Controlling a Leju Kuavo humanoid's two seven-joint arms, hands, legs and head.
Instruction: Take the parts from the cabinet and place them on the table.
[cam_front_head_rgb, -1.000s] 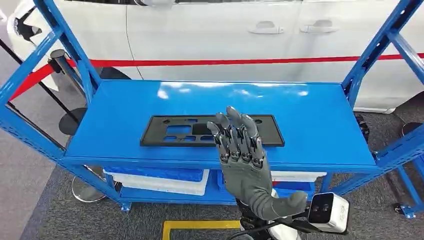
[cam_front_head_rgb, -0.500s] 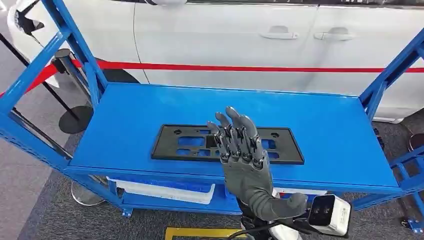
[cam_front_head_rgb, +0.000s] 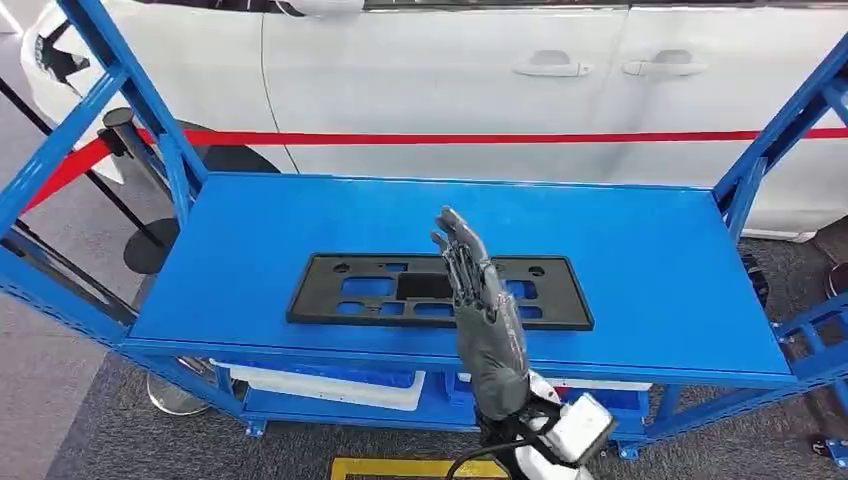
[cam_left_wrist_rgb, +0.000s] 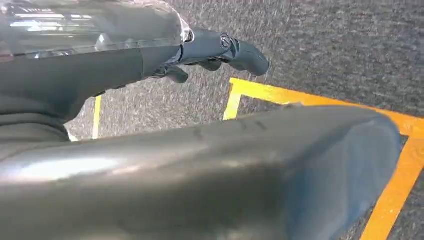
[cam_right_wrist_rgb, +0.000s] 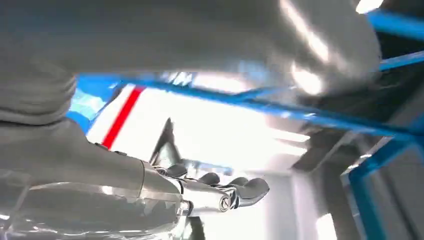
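- Rotated right hand (cam_front_head_rgb: 487, 310) edge-on since earlier frame, fingers straight, apart, holding nothing; likely lining up to slide under part.
- Lay flat mid-shelf on blue cabinet (cam_front_head_rgb: 650, 250): black license plate bracket (cam_front_head_rgb: 380, 292), ungrasped.
- Hung over floor: left hand (cam_left_wrist_rgb: 220, 50), fingers extended, empty.

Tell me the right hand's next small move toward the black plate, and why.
Probably lower the right hand onto the black plate and close on its near edge: the hand hovers open above it, holding nothing, and the plate lies flat on the blue shelf.
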